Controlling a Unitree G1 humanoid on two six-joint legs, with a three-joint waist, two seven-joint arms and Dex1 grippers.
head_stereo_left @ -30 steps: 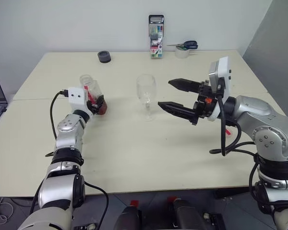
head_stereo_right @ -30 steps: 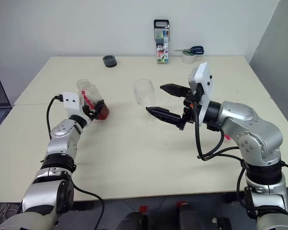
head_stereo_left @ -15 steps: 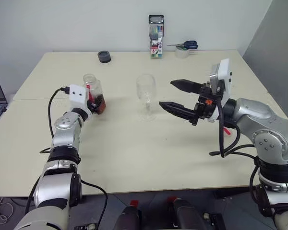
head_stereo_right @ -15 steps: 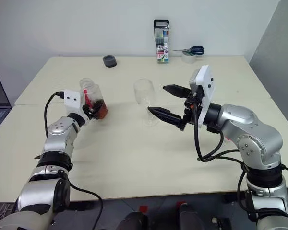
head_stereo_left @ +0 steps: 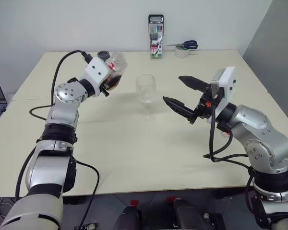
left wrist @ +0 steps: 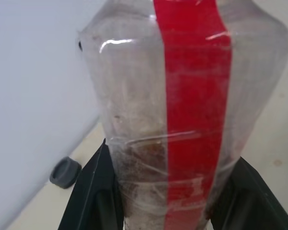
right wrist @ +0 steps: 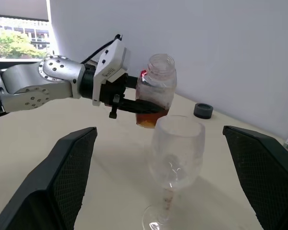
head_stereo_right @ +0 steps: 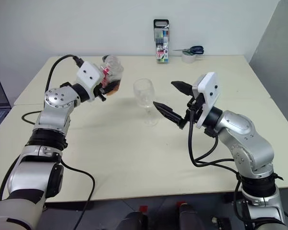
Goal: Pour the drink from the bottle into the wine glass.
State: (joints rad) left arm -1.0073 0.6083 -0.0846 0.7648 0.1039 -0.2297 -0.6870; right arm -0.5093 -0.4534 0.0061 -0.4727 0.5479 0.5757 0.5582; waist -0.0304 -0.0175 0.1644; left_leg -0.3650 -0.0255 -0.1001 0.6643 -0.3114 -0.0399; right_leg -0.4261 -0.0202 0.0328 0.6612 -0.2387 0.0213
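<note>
Bottle (right wrist: 155, 88) clamped in left gripper (head_stereo_left: 107, 85), raised beside wine glass (head_stereo_left: 146, 89); right gripper (head_stereo_left: 181, 93) spread empty; mouth should centre over rim before tipping slowly.

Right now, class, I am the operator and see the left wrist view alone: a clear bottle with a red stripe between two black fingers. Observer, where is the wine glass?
Observer: The wine glass stands upright on the table, to the right of the lifted bottle and apart from it.
Operator: Is the bottle capped?
Observer: No, its mouth is open, and the drink sits low in it.
Operator: And the other arm?
Observer: The right gripper is open on the glass's other side, holding nothing.
</note>
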